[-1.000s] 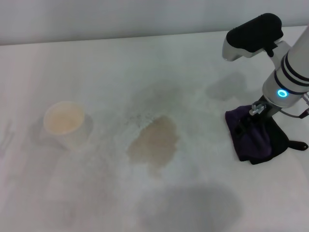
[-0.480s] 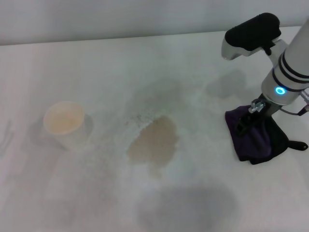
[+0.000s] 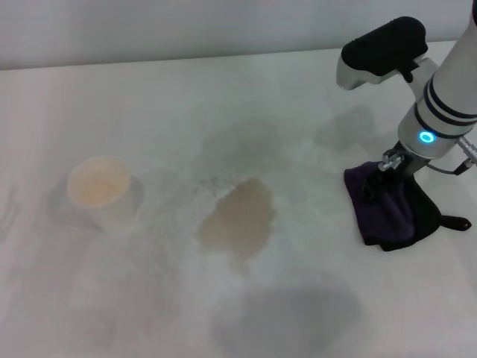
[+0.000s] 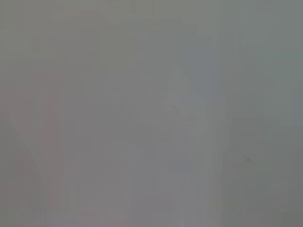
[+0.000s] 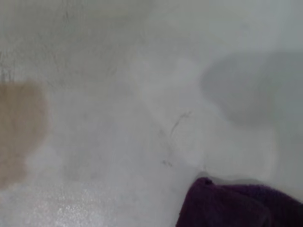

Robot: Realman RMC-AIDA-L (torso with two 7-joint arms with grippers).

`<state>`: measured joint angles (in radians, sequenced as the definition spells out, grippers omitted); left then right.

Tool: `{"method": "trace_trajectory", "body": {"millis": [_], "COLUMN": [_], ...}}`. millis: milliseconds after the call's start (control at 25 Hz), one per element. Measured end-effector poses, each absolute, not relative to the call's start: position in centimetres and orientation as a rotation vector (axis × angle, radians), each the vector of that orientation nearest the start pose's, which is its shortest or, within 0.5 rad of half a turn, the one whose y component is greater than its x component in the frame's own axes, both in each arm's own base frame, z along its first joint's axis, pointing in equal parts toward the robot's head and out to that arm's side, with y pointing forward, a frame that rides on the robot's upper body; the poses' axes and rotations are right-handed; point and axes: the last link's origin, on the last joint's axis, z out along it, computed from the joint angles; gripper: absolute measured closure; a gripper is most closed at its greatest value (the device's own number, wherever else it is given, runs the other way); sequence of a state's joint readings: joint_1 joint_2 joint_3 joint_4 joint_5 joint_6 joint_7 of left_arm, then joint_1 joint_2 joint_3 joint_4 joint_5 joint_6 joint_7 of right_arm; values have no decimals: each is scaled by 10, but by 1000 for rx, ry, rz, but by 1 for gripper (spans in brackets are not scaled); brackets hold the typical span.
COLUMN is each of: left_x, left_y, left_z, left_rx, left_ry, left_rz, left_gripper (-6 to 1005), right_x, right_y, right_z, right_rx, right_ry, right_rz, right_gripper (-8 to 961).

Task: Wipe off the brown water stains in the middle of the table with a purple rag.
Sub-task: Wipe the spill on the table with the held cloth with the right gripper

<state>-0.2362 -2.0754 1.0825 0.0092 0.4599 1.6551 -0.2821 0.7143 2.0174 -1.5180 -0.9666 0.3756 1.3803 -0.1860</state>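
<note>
The brown water stains (image 3: pixel 238 220) form a tan blotch with a small drip tail in the middle of the white table (image 3: pixel 164 97). The purple rag (image 3: pixel 395 216) is bunched at the right, its black loop trailing toward the table's right edge. My right gripper (image 3: pixel 378 186) comes down onto the rag's upper left part and is closing on it. The right wrist view shows the rag's corner (image 5: pixel 236 208) close by and the stain (image 5: pixel 19 127) farther off. My left gripper is out of view, and the left wrist view is a blank grey.
A white paper cup (image 3: pixel 100 190) stands on the left side of the table. Grey shadows lie on the tabletop near its front edge and behind the right arm.
The right arm has shifted a little to the left and away from me, and the rag has moved the same way with it. Stain and cup are unchanged.
</note>
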Motion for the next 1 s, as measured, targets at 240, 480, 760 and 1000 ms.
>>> {"method": "trace_trajectory", "body": {"millis": [240,480,760,1000], "left_x": [-353,-352,-352,-350], "left_y": [236,237,237,239], "left_z": [28,28,28,29], "left_rx": [-1515,-1514,-1515,-1521], "left_ry": [-361,-356,-354,-341], "left_rz": [-866,-868,-869,-875], "left_gripper": [122,122,123,123], "right_x": [245,241,214,179], "right_y": [376,377,374,372], "right_z": [-16,-18,-35,-57], "right_rx": [-2153,-2171,-2278,-2407], "right_ry": [1288,1261,1171,1042], "right_rz": [-759,-758,-731,-690], "right_gripper": [678,795,861,865]}}
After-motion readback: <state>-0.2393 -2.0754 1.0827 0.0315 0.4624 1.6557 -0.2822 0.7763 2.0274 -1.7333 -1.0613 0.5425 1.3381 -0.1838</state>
